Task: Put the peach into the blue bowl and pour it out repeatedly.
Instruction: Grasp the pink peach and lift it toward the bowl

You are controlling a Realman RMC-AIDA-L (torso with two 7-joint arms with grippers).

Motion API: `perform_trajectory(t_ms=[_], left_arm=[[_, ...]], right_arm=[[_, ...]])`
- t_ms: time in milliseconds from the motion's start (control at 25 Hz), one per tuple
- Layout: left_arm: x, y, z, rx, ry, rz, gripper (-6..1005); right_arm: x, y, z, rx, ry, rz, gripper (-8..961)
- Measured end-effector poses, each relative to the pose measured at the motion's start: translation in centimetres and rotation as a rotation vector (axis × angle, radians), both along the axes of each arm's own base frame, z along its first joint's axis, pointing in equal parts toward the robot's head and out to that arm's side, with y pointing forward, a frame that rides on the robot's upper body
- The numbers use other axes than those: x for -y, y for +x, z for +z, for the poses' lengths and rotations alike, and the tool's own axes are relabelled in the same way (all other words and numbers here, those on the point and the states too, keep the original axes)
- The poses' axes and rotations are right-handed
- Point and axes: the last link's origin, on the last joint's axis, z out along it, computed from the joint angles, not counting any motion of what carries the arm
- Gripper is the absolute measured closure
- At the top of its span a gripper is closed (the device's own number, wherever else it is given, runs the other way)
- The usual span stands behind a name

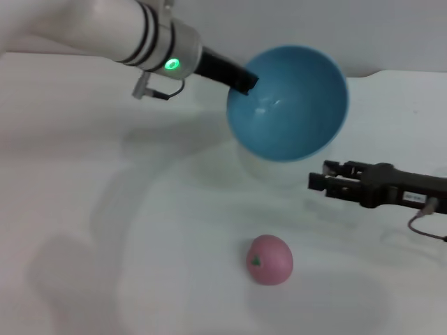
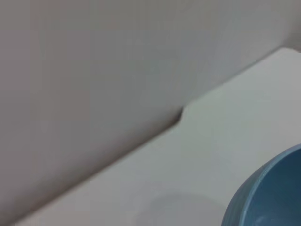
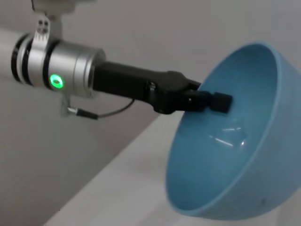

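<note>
The blue bowl (image 1: 290,105) hangs tipped above the table, its empty inside facing me. My left gripper (image 1: 244,80) is shut on the bowl's rim at its left side; the right wrist view shows the same grip (image 3: 214,101) on the blue bowl (image 3: 230,155). A slice of the bowl (image 2: 270,195) shows in the left wrist view. The peach (image 1: 269,259) lies on the white table in front of the bowl, stem toward the left. My right gripper (image 1: 318,181) hovers to the right of the peach and below the bowl, holding nothing.
The white table (image 1: 105,230) runs to a pale back wall (image 1: 279,21). A step in the table's far edge (image 2: 180,115) shows in the left wrist view. A cable (image 1: 426,220) hangs from the right arm.
</note>
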Motion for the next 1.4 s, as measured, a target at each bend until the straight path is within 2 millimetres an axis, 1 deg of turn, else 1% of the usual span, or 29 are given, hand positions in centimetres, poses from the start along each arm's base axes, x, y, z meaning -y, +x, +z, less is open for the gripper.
perform_trajectory(t_ms=[80, 120, 160, 360, 440, 600, 760, 960, 1200, 1400], left_arm=[[0.3, -0.9, 1.0, 0.001, -0.043, 0.055, 999], [0.4, -1.8, 2.0, -0.010, -0.056, 0.102, 999], [0.4, -1.8, 2.0, -0.010, -0.056, 0.102, 999], [0.8, -4.7, 4.9, -0.023, -0.060, 0.263, 999], [1.2, -5.5, 5.4, -0.019, -0.073, 0.301, 999], [2.3, -6.8, 5.4, -0.032, -0.111, 0.342, 1000], [2.8, -7.2, 5.6, -0.044, -0.128, 0.354, 1000], [3.0, -7.4, 5.6, -0.043, -0.128, 0.358, 1000], [2.9, -7.3, 5.6, -0.047, -0.127, 0.350, 999], [2.7, -7.0, 5.6, -0.048, -0.123, 0.337, 1000]], right_arm=[[-0.1, -0.3, -0.2, 0.008, -0.011, 0.012, 291], [-0.3, -0.7, -0.5, 0.018, -0.026, 0.029, 288], [-0.3, -0.7, -0.5, 0.018, -0.026, 0.029, 284], [-0.3, -1.1, -1.7, 0.068, -0.108, 0.008, 282], [-0.4, -1.1, -2.4, 0.116, -0.143, -0.003, 282], [-0.5, -1.6, -3.5, 0.177, -0.190, 0.009, 292], [-0.7, -2.2, -4.5, 0.239, -0.240, 0.011, 302], [-0.6, -2.4, -5.5, 0.305, -0.293, 0.010, 314], [-0.2, -2.5, -5.9, 0.324, -0.329, 0.003, 329], [0.3, -2.5, -6.7, 0.389, -0.384, -0.006, 342]])
